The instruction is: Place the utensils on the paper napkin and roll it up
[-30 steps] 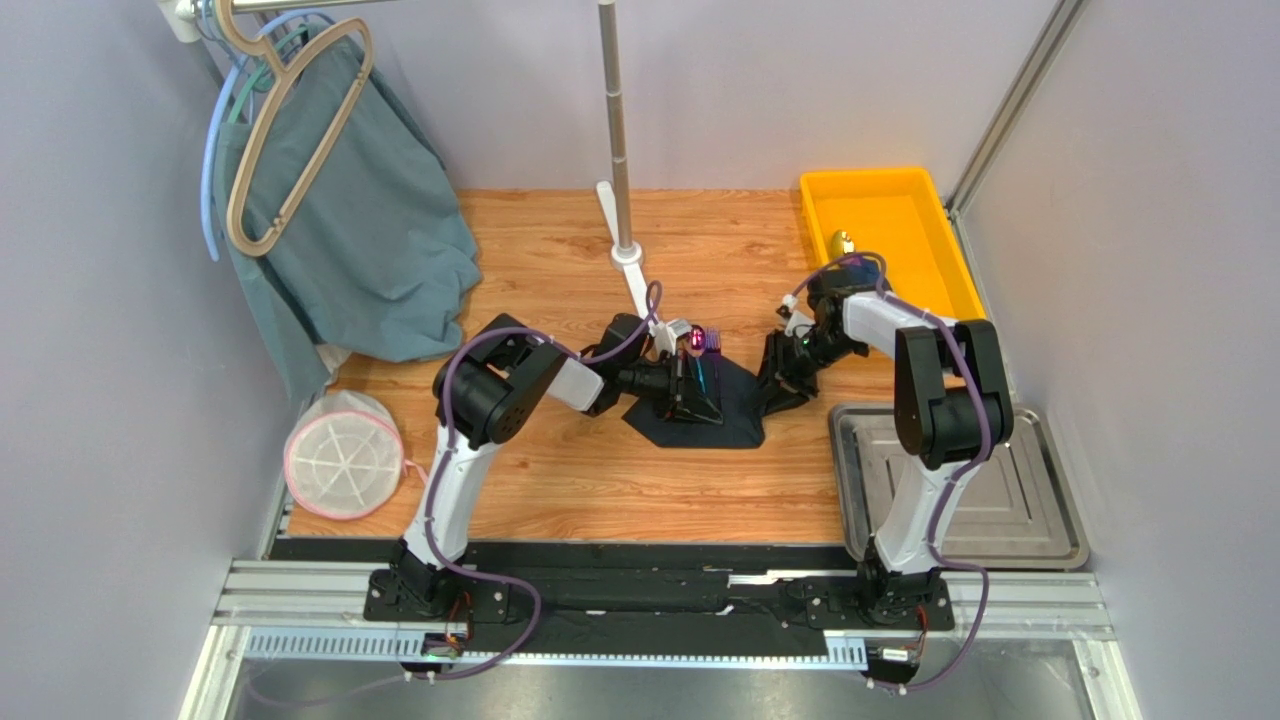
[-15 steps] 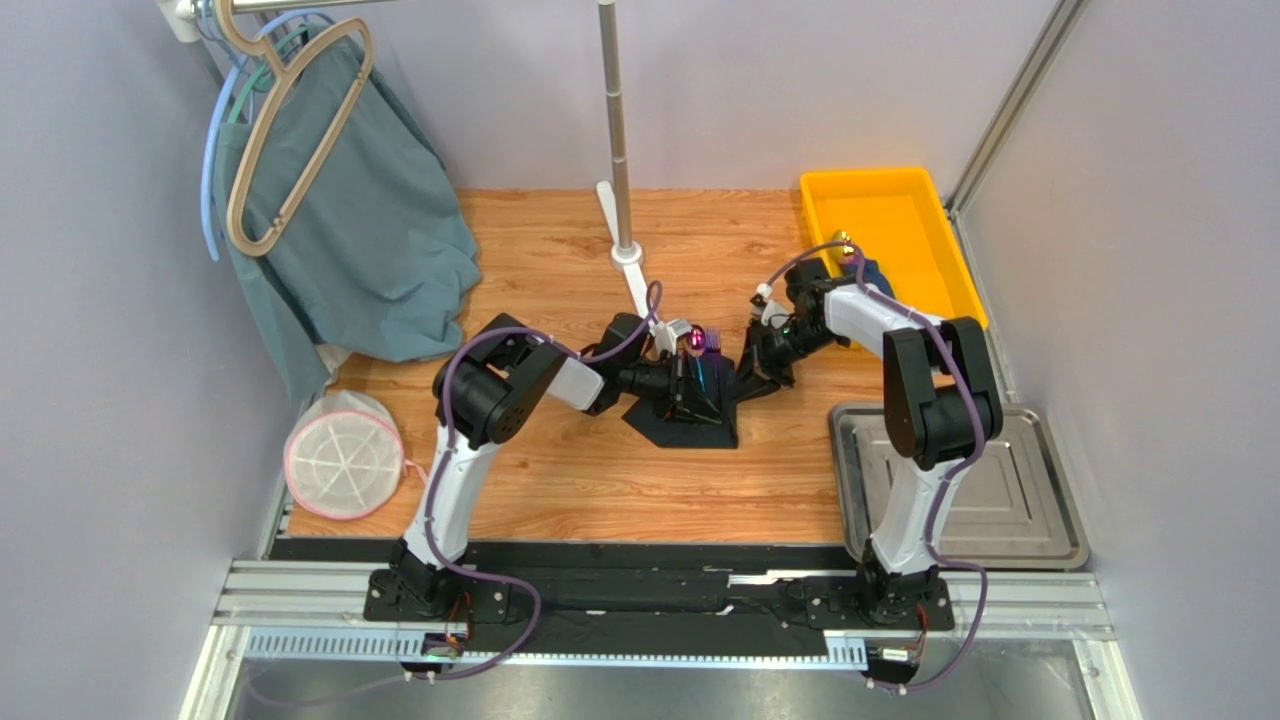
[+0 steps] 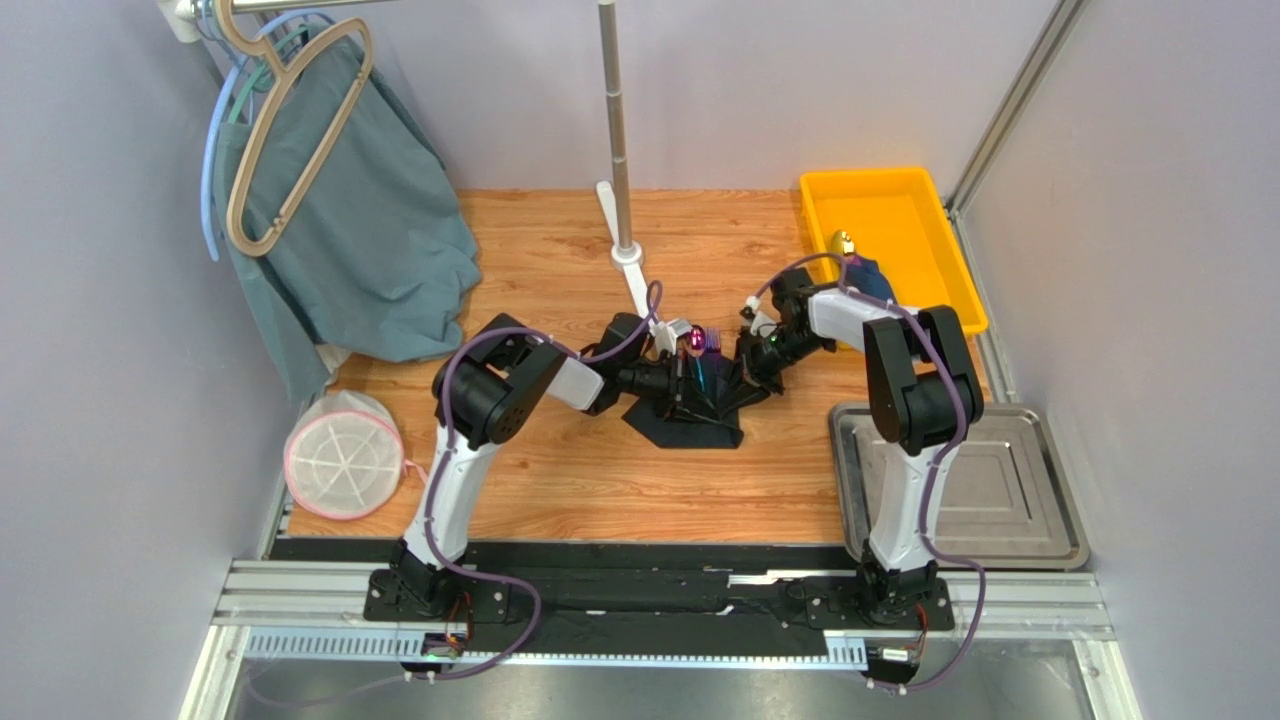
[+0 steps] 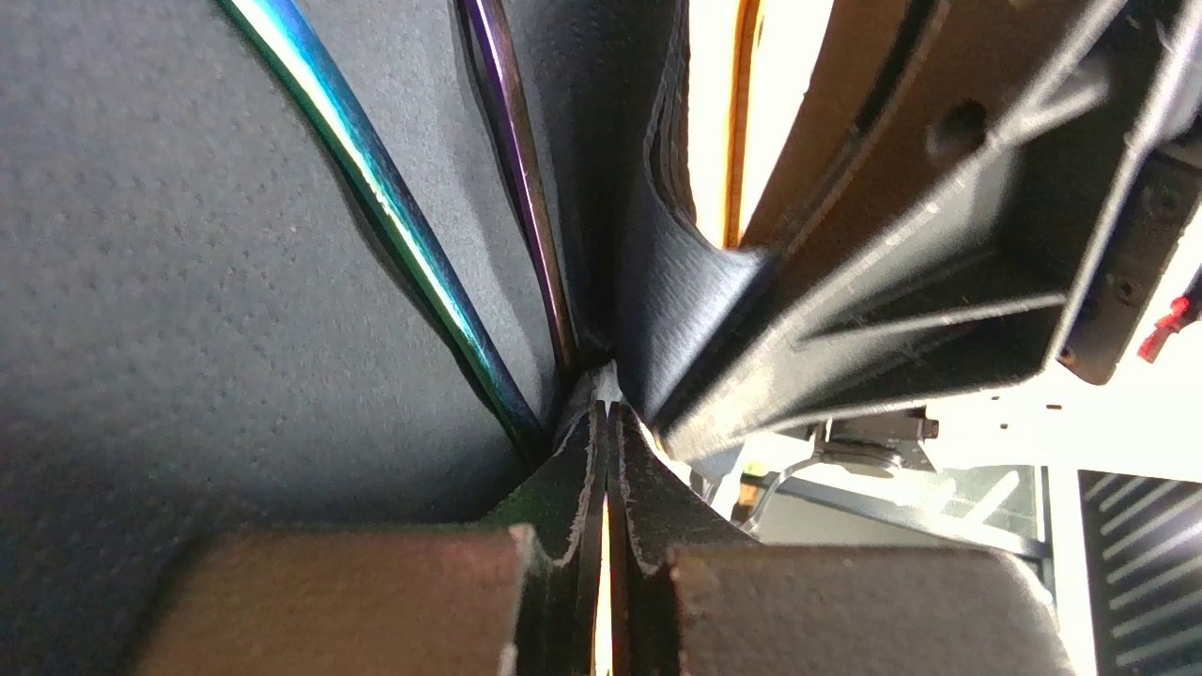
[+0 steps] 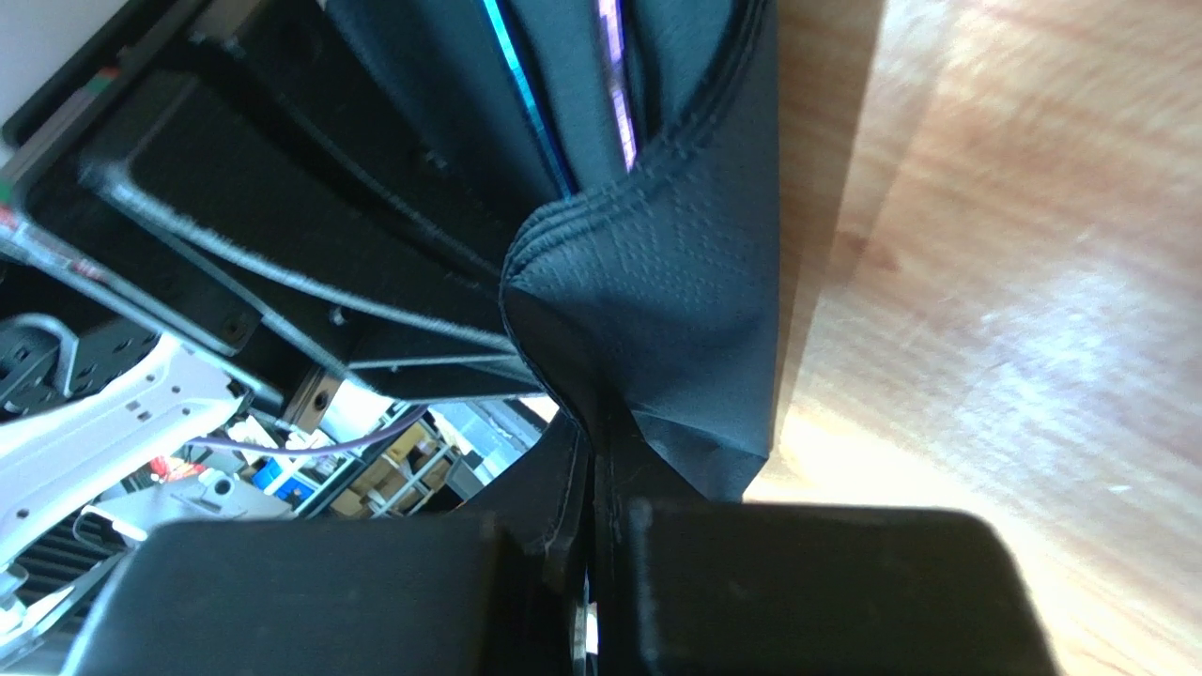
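The black paper napkin [image 3: 694, 420] lies on the wooden table, its right side lifted and folded leftward. Two iridescent utensil handles [image 4: 374, 176] lie on it and also show in the right wrist view [image 5: 617, 85]. My right gripper [image 3: 747, 365] is shut on the napkin's folded edge [image 5: 663, 282], with its jaws [image 5: 600, 437] pinching the fold. My left gripper [image 3: 696, 378] is shut, and its tips [image 4: 607, 409] rest at the crease where the utensils meet the raised fold. The napkin [image 4: 170, 282] fills the left half of the left wrist view.
A yellow bin [image 3: 899, 203] at the back right holds a dark blue bundle with a gold tip [image 3: 860, 267]. A steel tray [image 3: 977, 503] sits at the right front. A teal cloth [image 3: 361, 240] hangs at the left, above a white mesh basket [image 3: 346, 455]. A pole stand [image 3: 618, 150] rises behind.
My right gripper has moved left toward the left gripper, pulling the napkin's right side over the utensils. The napkin's visible outline is narrower. The left gripper has stayed in place.
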`<move>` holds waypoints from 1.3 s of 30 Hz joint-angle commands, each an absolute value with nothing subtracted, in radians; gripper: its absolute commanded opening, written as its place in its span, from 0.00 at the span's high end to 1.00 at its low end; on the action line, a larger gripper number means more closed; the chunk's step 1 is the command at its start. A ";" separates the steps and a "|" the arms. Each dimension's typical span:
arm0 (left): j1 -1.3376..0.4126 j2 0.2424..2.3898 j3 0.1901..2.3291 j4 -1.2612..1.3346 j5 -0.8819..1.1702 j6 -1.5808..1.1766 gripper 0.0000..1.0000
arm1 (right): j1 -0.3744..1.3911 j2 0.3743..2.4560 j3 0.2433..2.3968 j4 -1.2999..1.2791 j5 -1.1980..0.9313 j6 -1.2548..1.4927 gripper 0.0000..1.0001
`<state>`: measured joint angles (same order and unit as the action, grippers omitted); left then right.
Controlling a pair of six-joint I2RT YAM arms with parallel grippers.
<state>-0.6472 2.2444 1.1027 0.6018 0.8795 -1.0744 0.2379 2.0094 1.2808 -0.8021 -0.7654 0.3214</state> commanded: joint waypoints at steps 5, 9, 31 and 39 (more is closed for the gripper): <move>-0.643 2.126 1.060 0.574 0.861 -1.005 0.96 | 0.232 2.031 1.316 -0.778 -0.727 0.342 1.00; -0.643 2.091 1.031 0.560 0.868 -0.996 0.95 | 0.232 2.029 1.318 -0.776 -0.730 0.347 1.00; -0.614 2.129 1.088 0.245 0.827 -0.822 1.00 | 0.255 1.985 1.293 -0.730 -0.790 0.417 1.00; -0.615 2.137 1.091 0.242 0.827 -0.821 1.00 | 0.281 2.020 1.313 -0.706 -0.810 0.457 1.00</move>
